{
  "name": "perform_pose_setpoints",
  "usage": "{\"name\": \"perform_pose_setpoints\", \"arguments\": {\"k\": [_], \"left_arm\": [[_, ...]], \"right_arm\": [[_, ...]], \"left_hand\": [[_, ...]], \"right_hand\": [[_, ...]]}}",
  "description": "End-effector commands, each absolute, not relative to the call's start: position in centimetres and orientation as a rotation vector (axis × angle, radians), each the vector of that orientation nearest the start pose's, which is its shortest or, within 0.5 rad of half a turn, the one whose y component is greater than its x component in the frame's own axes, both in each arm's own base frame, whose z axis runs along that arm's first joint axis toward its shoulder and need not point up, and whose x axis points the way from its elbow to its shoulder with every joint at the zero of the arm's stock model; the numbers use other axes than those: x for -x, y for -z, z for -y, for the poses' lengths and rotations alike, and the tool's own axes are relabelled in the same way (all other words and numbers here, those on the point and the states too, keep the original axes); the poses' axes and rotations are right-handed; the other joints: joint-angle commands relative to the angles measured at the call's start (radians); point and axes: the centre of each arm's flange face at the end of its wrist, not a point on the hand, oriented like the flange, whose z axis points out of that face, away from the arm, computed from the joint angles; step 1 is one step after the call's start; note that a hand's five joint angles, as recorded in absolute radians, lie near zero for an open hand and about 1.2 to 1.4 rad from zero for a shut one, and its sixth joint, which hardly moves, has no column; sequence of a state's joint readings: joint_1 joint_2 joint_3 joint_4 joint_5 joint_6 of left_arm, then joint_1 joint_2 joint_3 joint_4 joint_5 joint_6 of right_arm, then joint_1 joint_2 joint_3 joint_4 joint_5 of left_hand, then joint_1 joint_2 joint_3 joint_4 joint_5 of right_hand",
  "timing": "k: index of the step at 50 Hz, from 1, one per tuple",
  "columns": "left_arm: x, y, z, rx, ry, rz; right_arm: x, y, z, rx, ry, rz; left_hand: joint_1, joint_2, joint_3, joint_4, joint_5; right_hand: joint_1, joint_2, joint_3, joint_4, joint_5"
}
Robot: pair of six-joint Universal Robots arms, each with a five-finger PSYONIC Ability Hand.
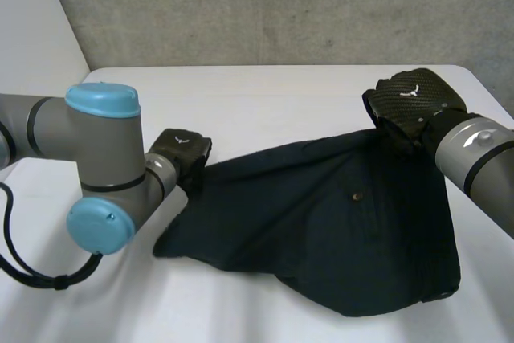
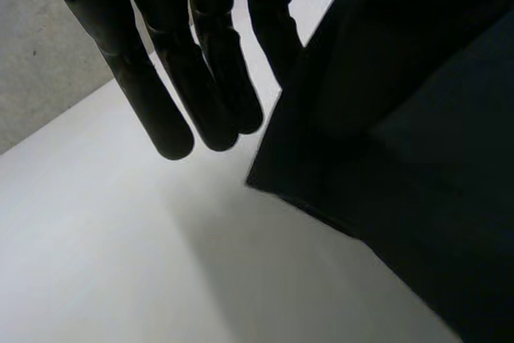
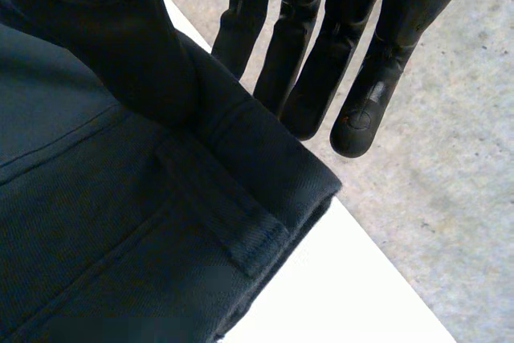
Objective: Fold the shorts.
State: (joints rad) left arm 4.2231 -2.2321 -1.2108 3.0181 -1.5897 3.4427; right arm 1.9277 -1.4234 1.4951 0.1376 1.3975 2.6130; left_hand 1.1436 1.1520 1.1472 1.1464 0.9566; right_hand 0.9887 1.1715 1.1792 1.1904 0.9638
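Currently: the dark navy fabric shorts (image 1: 337, 230) are spread on the flat white bench (image 1: 265, 94), covering the centre to lower right of the head view. Their far edge runs in a straight, taut line between the two hands. The black left hand (image 1: 183, 152) is at centre left of the frame, at the shorts' left corner. In the left wrist view its fingers (image 2: 165, 94) are straight above the bare bench, one passes behind the cloth edge and the thumb side lies over the cloth, so it reads as a pinch on that corner. The black right hand (image 1: 414, 102) is at upper right of the frame, at the waistband corner. In the right wrist view its straight fingers (image 3: 361, 94) stick out past the waistband from underneath with the thumb pressed on top, so the cloth is clamped between them. A stitched fabric belt loop (image 3: 233, 214) lies just below that thumb. A small round metal rivet (image 1: 356, 196) shows mid-cloth. A grey concrete wall (image 1: 281, 6) runs across the top of the frame.
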Motion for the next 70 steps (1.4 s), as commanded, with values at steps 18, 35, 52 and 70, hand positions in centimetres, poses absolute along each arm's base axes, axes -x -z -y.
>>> {"name": "perform_pose_setpoints", "arguments": {"k": [18, 35, 52, 70], "left_arm": [[29.6, -42.1, 36.2, -0.281, 2.79, -1.053], [30.4, -32.4, 34.0, -0.527, 2.651, -1.38], [28.8, -17.9, 25.8, -0.994, 1.946, -2.186], [24.8, -21.1, 16.9, -1.107, 1.761, -2.32]], "right_arm": [[-28.9, -42.0, 37.0, 0.66, 3.051, -1.107], [-30.7, -34.5, 34.3, 0.835, 2.832, -1.332], [-27.3, -18.8, 28.5, 1.283, 1.882, -2.297], [-22.8, -20.7, 22.4, 1.323, 1.681, -2.329]], "left_hand": [[0.253, 0.244, 0.249, 0.25, 0.265], [0.253, 0.244, 0.249, 0.25, 0.265], [0.253, 0.244, 0.249, 0.25, 0.265], [0.253, 0.244, 0.249, 0.25, 0.265]], "right_hand": [[0.408, 0.225, 0.217, 0.206, 0.258], [0.408, 0.225, 0.217, 0.206, 0.258], [0.408, 0.225, 0.217, 0.206, 0.258], [-0.362, -0.545, -0.552, -0.564, -0.512]]}}
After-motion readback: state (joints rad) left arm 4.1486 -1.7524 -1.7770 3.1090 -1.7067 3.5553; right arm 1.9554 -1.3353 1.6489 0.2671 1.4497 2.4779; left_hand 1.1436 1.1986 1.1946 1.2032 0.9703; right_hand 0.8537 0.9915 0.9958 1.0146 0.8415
